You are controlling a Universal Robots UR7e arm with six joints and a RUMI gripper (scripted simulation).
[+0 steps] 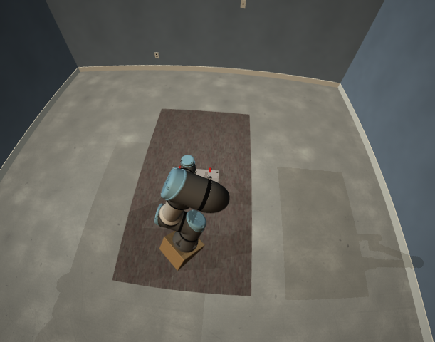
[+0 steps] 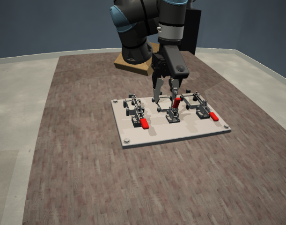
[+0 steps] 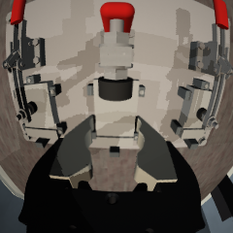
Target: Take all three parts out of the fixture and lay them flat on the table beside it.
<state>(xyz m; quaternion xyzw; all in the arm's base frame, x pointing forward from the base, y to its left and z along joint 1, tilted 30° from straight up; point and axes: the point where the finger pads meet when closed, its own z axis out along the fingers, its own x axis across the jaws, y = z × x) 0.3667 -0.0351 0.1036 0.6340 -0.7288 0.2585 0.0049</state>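
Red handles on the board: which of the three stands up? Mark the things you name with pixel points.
The middle handle (image 2: 176, 103) (image 3: 116, 15): it points upward, while the two outer handles (image 1: 210, 169) (image 1: 179, 167) (image 2: 144, 123) (image 2: 213, 116) (image 3: 17, 11) (image 3: 221, 14) slant downward.

I stand in a bare room, maybe a workshop or lab: concrete-like floor (image 1: 298, 121) (image 2: 22, 84), plain walls (image 1: 206, 33) (image 2: 53, 26), a robot arm (image 1: 198, 191) (image 2: 143, 14), and a board (image 2: 157, 133) (image 3: 160, 29) with red-handled clamps (image 2: 173, 117) (image 3: 116, 53).
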